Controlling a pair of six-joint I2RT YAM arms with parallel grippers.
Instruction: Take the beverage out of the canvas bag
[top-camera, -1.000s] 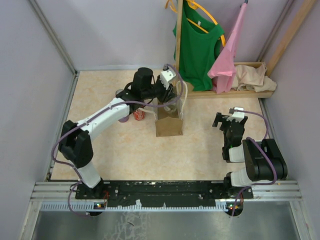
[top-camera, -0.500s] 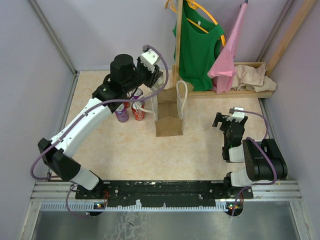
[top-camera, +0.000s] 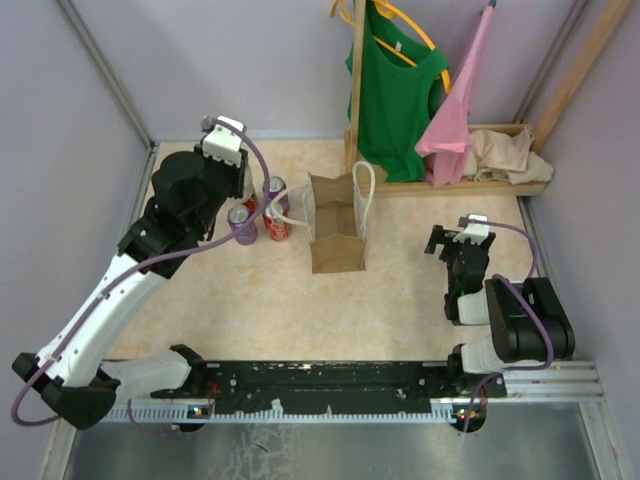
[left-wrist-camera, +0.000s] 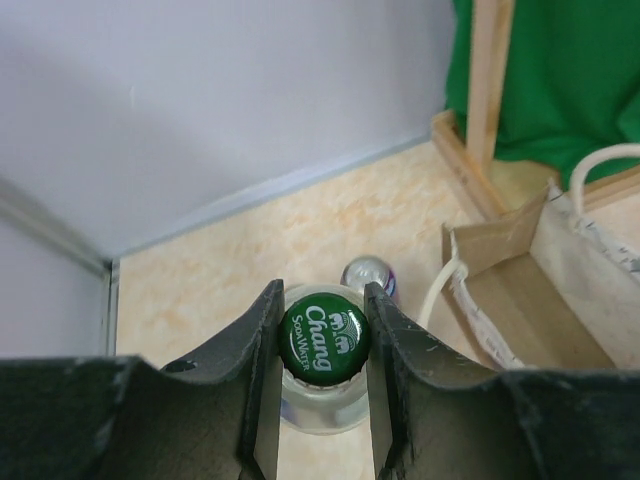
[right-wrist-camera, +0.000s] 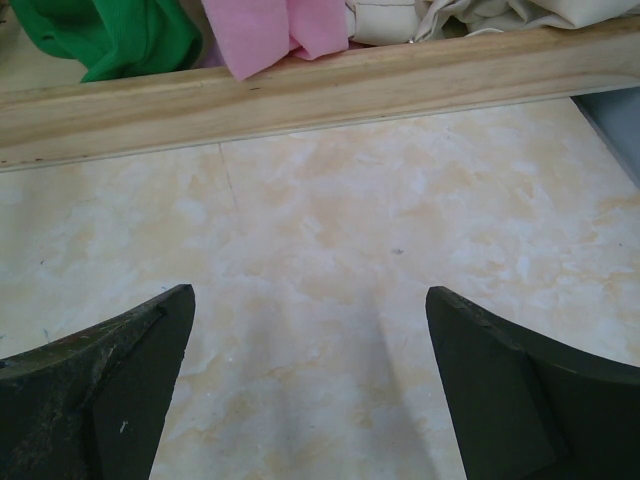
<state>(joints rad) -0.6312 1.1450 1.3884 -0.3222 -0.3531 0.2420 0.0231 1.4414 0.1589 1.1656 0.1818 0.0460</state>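
Your left gripper (left-wrist-camera: 322, 300) is clamped on the green-capped bottle (left-wrist-camera: 322, 345), which is outside the bag (top-camera: 337, 240), to its left, near the cans (top-camera: 242, 222) towards the back-left corner. Your right gripper (right-wrist-camera: 310, 330) hangs with jaws wide apart over the table (right-wrist-camera: 320, 230), well to the bag's right.

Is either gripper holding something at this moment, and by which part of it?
The left gripper holds a glass bottle by its green cap, one finger on each side. The right gripper is open and holds nothing.
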